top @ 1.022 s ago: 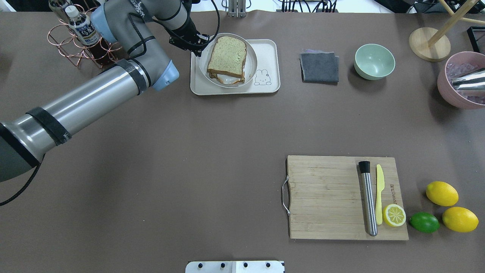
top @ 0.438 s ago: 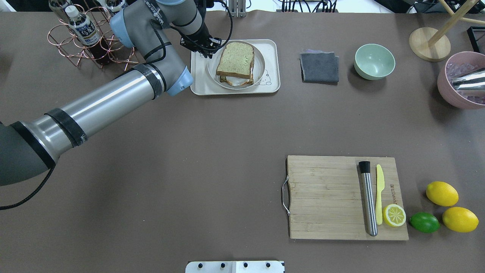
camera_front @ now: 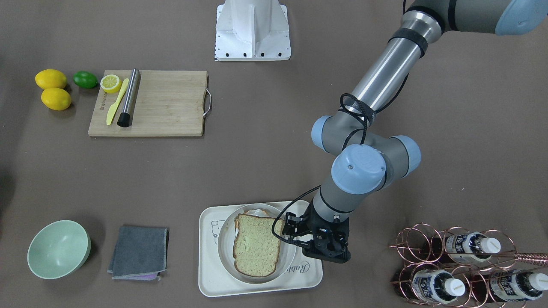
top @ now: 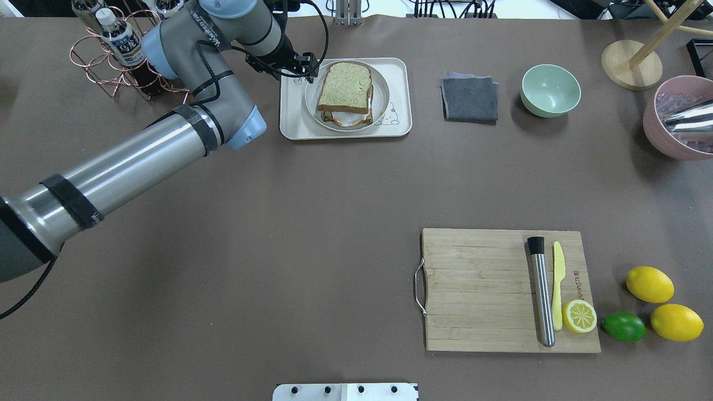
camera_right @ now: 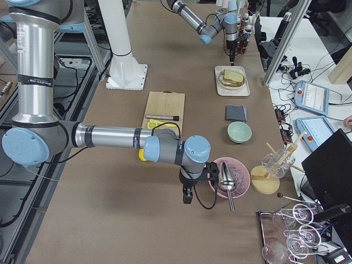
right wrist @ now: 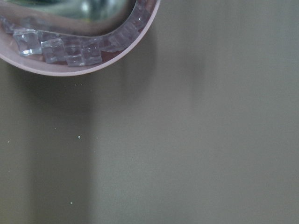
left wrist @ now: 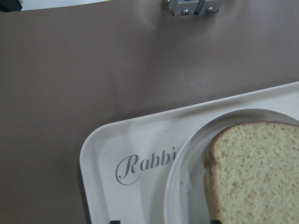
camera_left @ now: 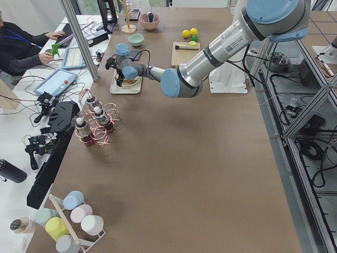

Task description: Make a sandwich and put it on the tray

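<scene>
The sandwich [top: 345,86], speckled bread over a fried egg, lies on a round white plate [top: 383,92] that rests on the cream tray [top: 292,114] at the far left of the table. In the front-facing view the sandwich [camera_front: 257,250] sits on that plate [camera_front: 224,252] inside the tray [camera_front: 209,273]. My left gripper [top: 307,72] hovers just off the plate's left rim, open and empty. The left wrist view shows the tray [left wrist: 107,149], the plate [left wrist: 187,182] and the sandwich [left wrist: 257,168] below. My right gripper [camera_right: 187,197] hangs by the pink bowl; it is empty, but I cannot tell whether it is open or closed.
A copper bottle rack [top: 120,55] stands close behind my left arm. A grey cloth [top: 469,99] and a green bowl [top: 550,90] lie right of the tray. A pink bowl [top: 652,120] holds ice and a metal scoop. A wooden cutting board [top: 479,289], lemons and a lime sit near right.
The plate with the sandwich shifted right and settled lower on the tray. My left gripper then let go of its rim and drew back to the left.
</scene>
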